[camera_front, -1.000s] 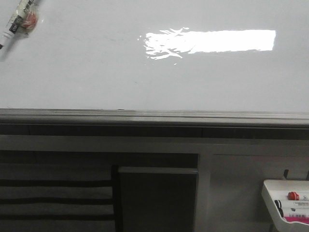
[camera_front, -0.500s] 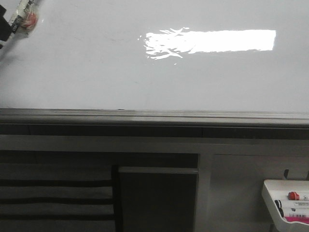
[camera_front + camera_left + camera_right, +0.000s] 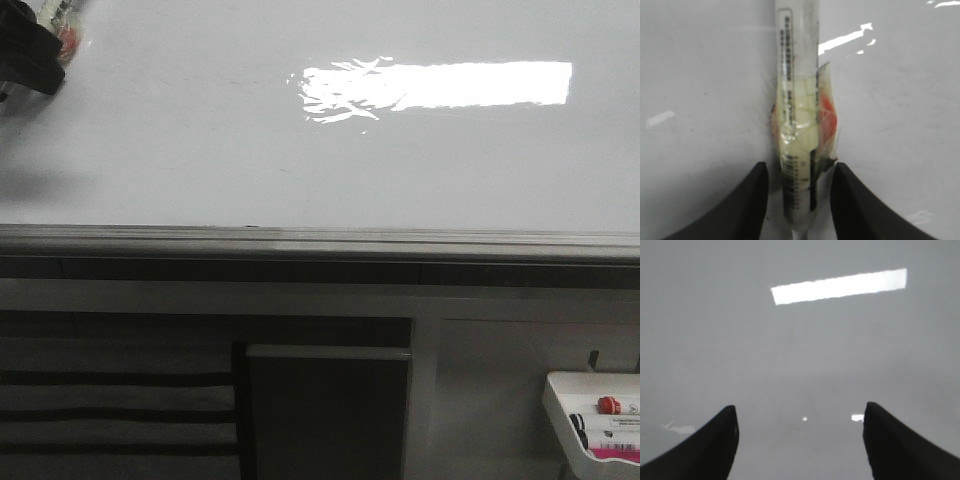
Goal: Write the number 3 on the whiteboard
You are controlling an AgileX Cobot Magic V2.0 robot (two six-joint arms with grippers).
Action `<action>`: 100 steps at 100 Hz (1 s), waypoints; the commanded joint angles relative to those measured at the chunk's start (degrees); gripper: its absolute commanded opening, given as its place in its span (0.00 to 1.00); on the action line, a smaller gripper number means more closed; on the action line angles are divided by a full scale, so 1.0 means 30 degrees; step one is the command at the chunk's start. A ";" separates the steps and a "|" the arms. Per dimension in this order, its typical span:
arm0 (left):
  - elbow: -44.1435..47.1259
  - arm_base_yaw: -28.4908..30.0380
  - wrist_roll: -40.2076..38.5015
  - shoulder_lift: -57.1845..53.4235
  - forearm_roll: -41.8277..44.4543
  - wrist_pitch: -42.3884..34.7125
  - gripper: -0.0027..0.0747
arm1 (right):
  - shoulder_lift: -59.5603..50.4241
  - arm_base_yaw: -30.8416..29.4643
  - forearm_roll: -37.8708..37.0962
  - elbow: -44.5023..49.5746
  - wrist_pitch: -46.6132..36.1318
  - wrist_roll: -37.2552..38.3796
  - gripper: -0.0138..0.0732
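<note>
1. My left gripper [image 3: 799,200] sits at the upper left of the front frame, jaws apart on either side of the marker [image 3: 799,125]; I cannot tell whether they touch it.
2. My right gripper [image 3: 800,440] is spread wide over bare board, holding nothing.
3. The whiteboard [image 3: 320,160] fills the upper half of the front frame, glare patch [image 3: 440,85] upper centre. No number 3 is visible on it.
4. Risk: the marker carries a lumpy tape wrap with a red part beneath. Closing on that uneven bulge could twist or tilt the pen.
5. Risk: the marker lies at the frame edge, so the grasp is poorly monitored.
6. A marker tray [image 3: 595,415] sits lower right.
</note>
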 commanded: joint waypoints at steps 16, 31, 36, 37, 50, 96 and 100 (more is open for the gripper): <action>-0.0674 -0.0132 -0.0020 -0.0382 -0.0139 -0.1494 0.17 | 0.0444 0.0043 -0.0018 -0.0669 -0.1079 -0.0084 0.70; -0.0674 -0.0132 -0.0020 -0.1059 -0.0089 -0.1129 0.04 | 0.1370 0.0043 0.0514 -0.2063 0.1354 -0.0084 0.70; -0.0719 -0.0132 -0.0020 -0.1382 -0.0089 -0.0820 0.01 | 0.1880 0.0043 0.0739 -0.2694 0.2382 -0.0084 0.70; -0.0719 -0.0169 -0.0020 -0.1428 -0.0089 -0.0670 0.01 | 0.2037 0.0043 0.0787 -0.2780 0.2500 -0.0084 0.70; -0.1213 -0.0389 0.0571 -0.2347 0.0001 0.2119 0.01 | 0.3718 0.0043 0.2541 -0.4462 0.4763 -0.1731 0.70; -0.5106 -0.2736 1.4968 -0.3012 -1.0836 1.7511 0.01 | 1.3429 0.1263 1.5699 -1.0130 1.5345 -1.8532 0.65; -0.5242 -0.2992 1.5904 -0.3012 -1.1182 1.8097 0.01 | 1.4119 0.2034 1.5653 -1.0445 1.5379 -1.9319 0.65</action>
